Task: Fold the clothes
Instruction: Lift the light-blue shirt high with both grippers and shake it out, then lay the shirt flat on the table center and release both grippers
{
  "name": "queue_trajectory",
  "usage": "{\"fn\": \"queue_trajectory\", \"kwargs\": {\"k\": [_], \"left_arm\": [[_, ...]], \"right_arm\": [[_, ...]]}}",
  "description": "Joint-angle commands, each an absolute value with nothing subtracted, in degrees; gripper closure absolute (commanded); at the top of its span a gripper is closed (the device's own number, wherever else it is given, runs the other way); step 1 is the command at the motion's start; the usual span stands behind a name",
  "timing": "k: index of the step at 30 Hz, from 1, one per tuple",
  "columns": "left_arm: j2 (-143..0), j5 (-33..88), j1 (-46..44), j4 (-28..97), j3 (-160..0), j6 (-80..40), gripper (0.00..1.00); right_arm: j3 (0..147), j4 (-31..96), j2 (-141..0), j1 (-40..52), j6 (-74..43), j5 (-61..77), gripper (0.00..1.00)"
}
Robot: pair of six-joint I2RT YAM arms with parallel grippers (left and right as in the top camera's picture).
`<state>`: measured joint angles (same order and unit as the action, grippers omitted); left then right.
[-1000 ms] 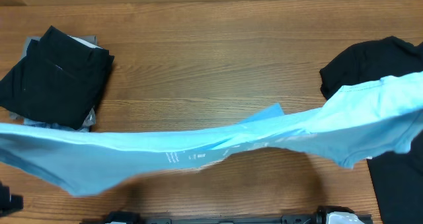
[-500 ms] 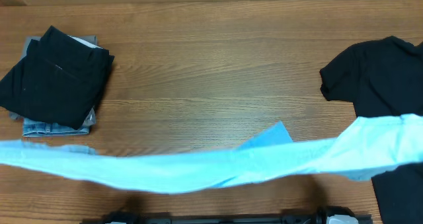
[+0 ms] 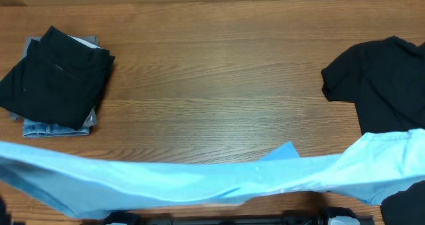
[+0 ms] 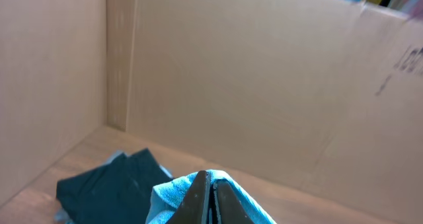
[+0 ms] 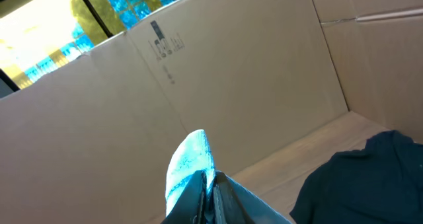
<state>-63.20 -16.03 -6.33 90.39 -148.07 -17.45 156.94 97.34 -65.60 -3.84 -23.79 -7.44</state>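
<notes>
— Confirming grip first: what are the two tools holding?

— I am reading both as fully pinched. The left gripper (image 4: 210,201) is clamping a bunch of the light blue T-shirt (image 3: 199,185) between closed jaws; the right gripper (image 5: 209,196) is doing the same at the other end. Neither is showing any gap.

— Where is the shirt lying relative to them?

— It is hanging in the air as one stretched band above the near edge of the table (image 3: 219,72), sagging slightly in the middle. Its long axis is running left to right, from one gripper to the other, so each arm is at its own end and neither is nearer than the other.

— And beyond it?

— Bare wood is lying straight ahead of the band. Farther off, a folded dark stack (image 3: 56,75) is sitting at the far left and a loose black garment (image 3: 378,79) at the right, with the band's right end hanging over its near part.

— Judgement for the next move?

— I am judging that the lay-down calls for both arms travelling forward together, axis parallel to the near edge, so the shirt is landing between those two piles.
</notes>
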Motion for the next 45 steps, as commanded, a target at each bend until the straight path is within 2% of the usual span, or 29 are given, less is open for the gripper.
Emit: {"fn": "queue_trajectory", "kwargs": {"k": [1, 11, 18, 31, 33, 34, 35, 36, 37, 38, 41, 45], "left_arm": [[-68.0, -17.2, -6.0, 89.1, -144.0, -18.0, 0.96], [-84.3, -17.3, -6.0, 85.0, -142.2, -18.0, 0.96], [-101.2, -17.3, -5.9, 76.8, -142.2, -16.7, 0.96], [-131.6, -16.8, -2.0, 62.1, -142.2, -15.4, 0.96], [-134.5, -16.4, -1.1, 60.6, -142.2, -15.4, 0.89], [-135.9, -16.0, -0.7, 59.8, -142.2, -15.2, 0.75], [-137.1, -15.2, -0.4, 59.0, -142.2, -14.6, 0.54], [-138.2, -14.0, 0.0, 57.9, -142.2, -13.4, 0.32], [-139.7, -11.8, 0.3, 56.4, -142.2, -11.1, 0.08], [-140.7, -9.8, 0.5, 55.4, -142.2, -9.2, 0.00], [-142.3, -6.1, 1.0, 54.8, -142.2, -5.7, 0.00], [-141.1, -6.3, 1.1, 55.1, -142.4, -5.8, 0.00]], "right_arm": [[157.1, 97.0, -71.4, -4.3, -23.8, -6.9, 0.96], [157.1, 95.8, -90.5, -4.3, -21.4, -6.3, 0.96], [157.1, 85.7, -106.9, -4.3, -17.5, -0.5, 0.96], [156.8, 67.7, -131.8, -4.2, -14.5, 2.3, 0.96], [156.7, 65.2, -135.0, -4.0, -14.5, 4.6, 0.96], [156.7, 63.8, -136.5, -3.8, -14.5, 5.3, 0.96], [156.7, 62.3, -138.2, -3.5, -14.5, 5.4, 0.91], [156.7, 60.9, -139.6, -3.3, -14.5, 5.3, 0.77], [156.7, 59.5, -141.3, -3.0, -14.1, 5.3, 0.43], [156.7, 58.6, -142.5, -2.8, -13.3, 5.3, 0.30], [156.7, 57.3, -145.0, -2.6, -12.5, 5.3, 0.01], [156.9, 57.9, -144.2, -2.6, -10.1, 5.1, 0.00]]}}
